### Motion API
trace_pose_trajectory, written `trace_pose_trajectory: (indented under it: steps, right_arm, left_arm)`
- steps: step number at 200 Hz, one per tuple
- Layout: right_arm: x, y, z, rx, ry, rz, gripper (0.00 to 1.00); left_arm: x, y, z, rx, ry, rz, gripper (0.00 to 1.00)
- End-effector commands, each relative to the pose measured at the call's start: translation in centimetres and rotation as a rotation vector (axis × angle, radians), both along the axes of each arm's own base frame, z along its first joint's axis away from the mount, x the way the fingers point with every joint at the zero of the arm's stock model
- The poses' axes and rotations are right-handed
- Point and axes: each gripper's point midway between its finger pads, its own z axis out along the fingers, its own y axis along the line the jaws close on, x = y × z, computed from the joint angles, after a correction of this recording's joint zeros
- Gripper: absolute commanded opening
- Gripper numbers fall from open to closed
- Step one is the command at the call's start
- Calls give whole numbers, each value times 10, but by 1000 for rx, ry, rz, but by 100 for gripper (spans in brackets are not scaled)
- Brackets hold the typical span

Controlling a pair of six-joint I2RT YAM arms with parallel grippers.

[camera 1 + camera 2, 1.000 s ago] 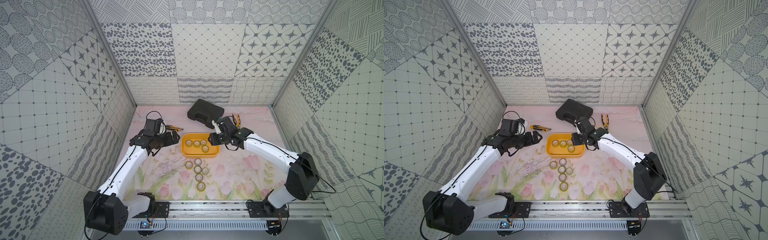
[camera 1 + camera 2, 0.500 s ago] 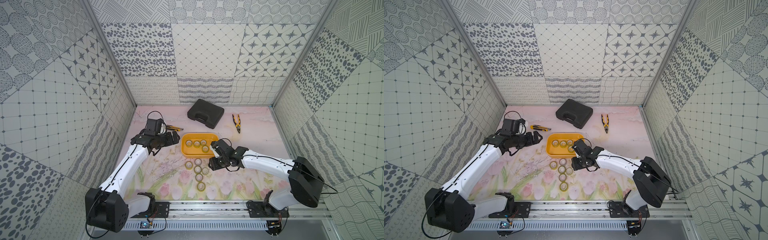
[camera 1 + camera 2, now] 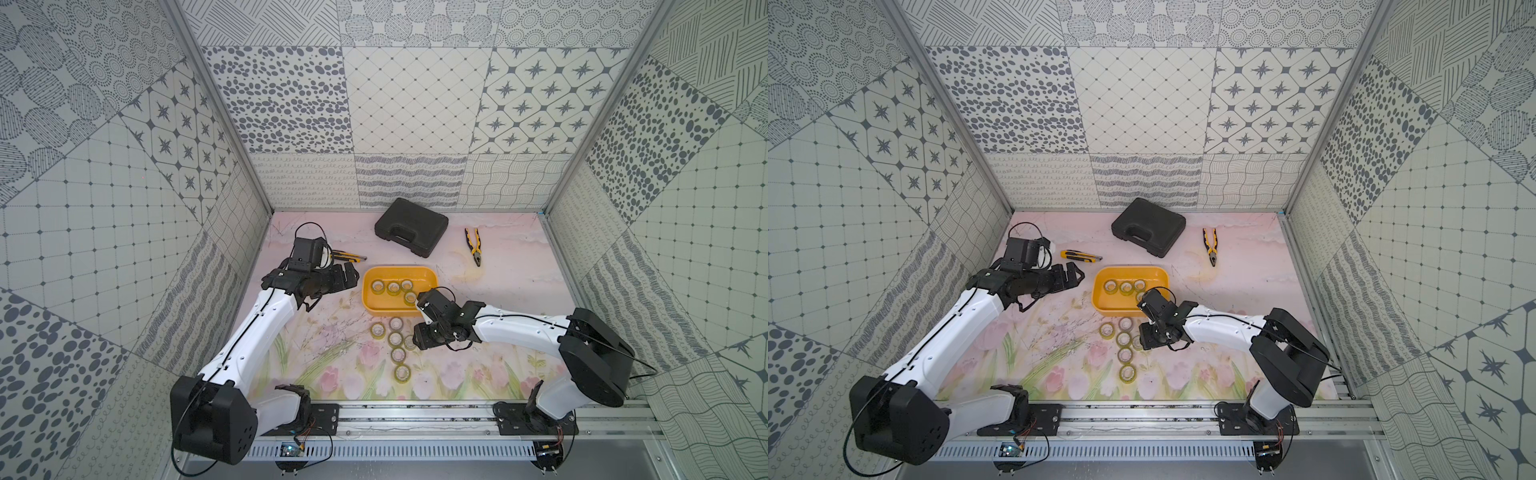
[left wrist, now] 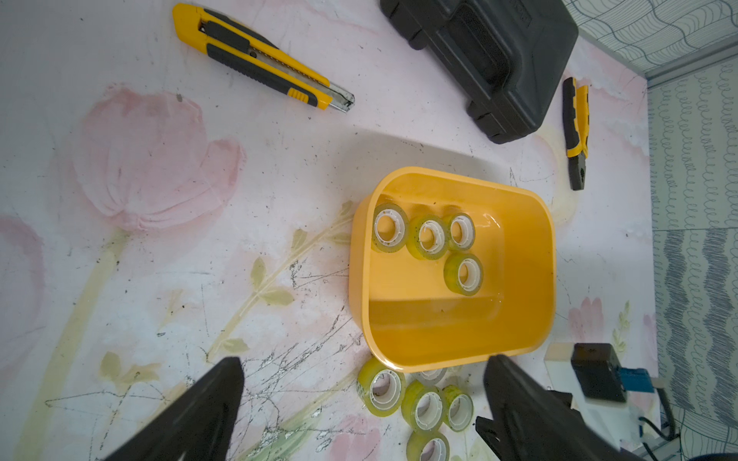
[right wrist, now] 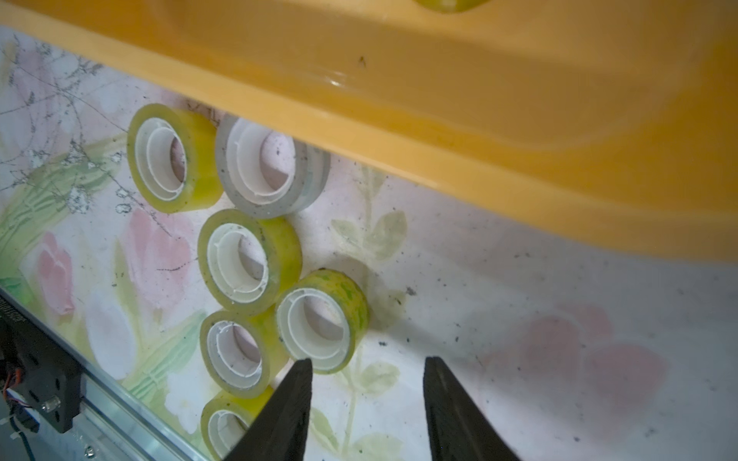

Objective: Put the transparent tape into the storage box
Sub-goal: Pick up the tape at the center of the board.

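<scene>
Down from the storage box [image 5: 439, 119], right end effector [image 5: 367, 361] stands apart, empty, transparent tape [image 5: 319, 323] just beside it.

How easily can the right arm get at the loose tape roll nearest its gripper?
Probably yes: the right gripper is open and empty just beside that roll, which lies flat with bare table on the gripper's side; other rolls crowd only its far side.

We log storage box [image 4: 519, 279]: shallow yellow-orange tub, rounded corners, upright on the mat [image 4: 199, 279] | we count four transparent tape rolls [image 4: 429, 237] inside, flat, holes up, three in a row, the fourth just beside | six loose rolls [image 5: 247, 261] flat on the mat just beside its long wall, yellowish, one greyer.
</scene>
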Motion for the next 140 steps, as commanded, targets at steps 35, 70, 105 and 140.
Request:
trace_pose_trajectory:
  steps: [35, 70, 105, 140]
  right_arm:
    - [9, 6, -7, -44, -28, -26, 49]
    - [12, 6, -8, -63, -38, -36, 48]
    - [15, 7, -5, -69, -50, -38, 49]
    - [15, 4, -10, -123, -58, -35, 48]
  left_arm:
    - [-2, 0, 1, 16, 3, -19, 99]
    - [-2, 0, 1, 13, 5, -22, 99]
    - [-2, -1, 1, 13, 3, -22, 99]
    - [-2, -1, 2, 13, 2, -22, 99]
